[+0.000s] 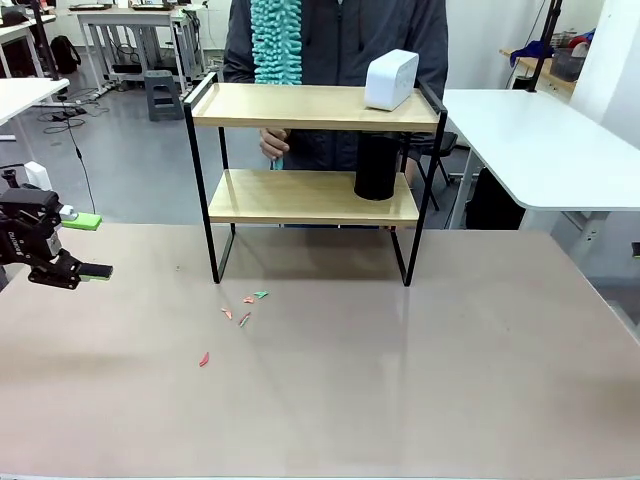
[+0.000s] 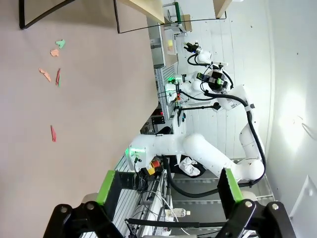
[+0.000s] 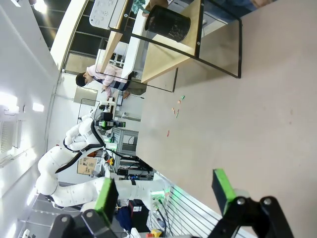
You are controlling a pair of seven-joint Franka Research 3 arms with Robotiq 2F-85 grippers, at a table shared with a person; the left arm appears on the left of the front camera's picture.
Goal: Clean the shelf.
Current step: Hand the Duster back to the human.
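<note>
On table: shelf [image 1: 315, 196], two wooden boards, black frame | left tool [image 1: 85, 245], right tool [image 3: 166, 196] wide apart, empty

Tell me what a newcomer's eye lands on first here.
The small two-tier wooden shelf in a black metal frame stands mid-table, a white box on top and a black cylinder below. Behind it a person holds a fluffy teal duster. Small red and green scraps litter the beige tabletop in front.

text: none legible | labels: none | numbers: none
</note>
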